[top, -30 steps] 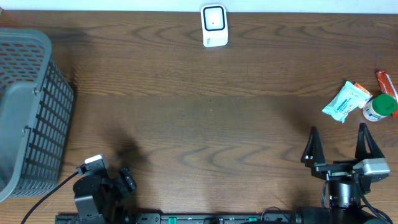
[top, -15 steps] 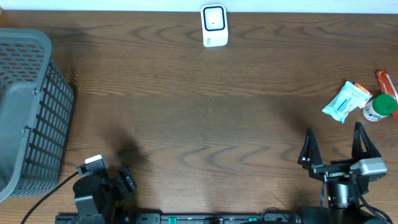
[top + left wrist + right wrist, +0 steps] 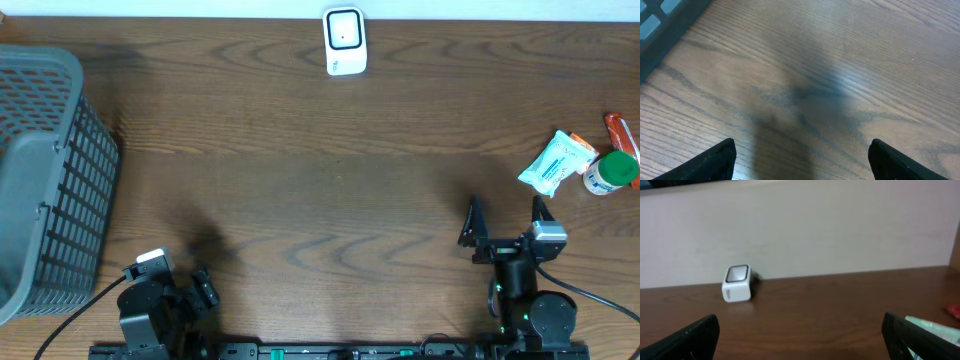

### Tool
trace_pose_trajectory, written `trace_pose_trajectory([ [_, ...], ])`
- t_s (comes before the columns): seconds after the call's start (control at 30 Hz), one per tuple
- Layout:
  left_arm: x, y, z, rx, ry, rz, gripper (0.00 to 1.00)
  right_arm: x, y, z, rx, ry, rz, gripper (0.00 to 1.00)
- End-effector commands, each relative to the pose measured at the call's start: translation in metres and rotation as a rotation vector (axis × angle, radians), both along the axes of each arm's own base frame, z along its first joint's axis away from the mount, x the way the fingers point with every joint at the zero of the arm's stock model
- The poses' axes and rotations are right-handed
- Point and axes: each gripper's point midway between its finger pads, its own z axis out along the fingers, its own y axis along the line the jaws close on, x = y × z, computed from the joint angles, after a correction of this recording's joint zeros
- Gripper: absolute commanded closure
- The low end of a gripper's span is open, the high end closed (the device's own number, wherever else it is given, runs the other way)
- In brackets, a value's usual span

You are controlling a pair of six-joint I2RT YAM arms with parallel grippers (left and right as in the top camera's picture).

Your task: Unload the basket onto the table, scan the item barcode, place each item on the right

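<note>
One grey basket stands at the far left; what it holds I cannot tell. My left claw hangs near it over the table, jaws wide apart, holding nothing. One white scanner sits at the far edge, centre. My right claw gapes wide, empty. Further right lie one blue-white packet touching one green-capped bottle, and two orange-red items just behind.

Table dark brown, wavy wood grain; basket grey, grid-mesh walls. Scanner white with dark face; packet white and teal, bottle white with green cap, wrappers orange-red. All black: right fingers, left fingers.
</note>
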Motion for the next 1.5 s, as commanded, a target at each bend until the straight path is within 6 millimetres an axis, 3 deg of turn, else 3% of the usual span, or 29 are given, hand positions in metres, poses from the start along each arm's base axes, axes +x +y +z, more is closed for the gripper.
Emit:
trace_pose_trajectory([
  [0.0,-0.001,0.0,-0.004,0.013,0.013,-0.013,0.15,0.001,-0.001,0.0,0.024,-0.022,-0.011,0.01],
  [0.3,-0.001,0.0,-0.004,0.013,0.013,-0.013,0.15,0.005,-0.006,-0.053,0.013,0.135,-0.043,0.01],
  [1.23,-0.001,0.0,-0.004,0.013,0.013,-0.013,0.15,0.005,-0.007,-0.053,0.014,0.132,-0.047,0.01],
  [1.33,-0.002,0.008,-0.004,0.05,0.018,0.017,0.15,0.005,-0.007,-0.053,0.015,0.133,-0.047,0.01],
  [1.47,0.03,-0.005,0.033,0.008,-0.19,-0.054,0.15,0.005,-0.007,-0.053,0.014,0.133,-0.047,0.01],
])
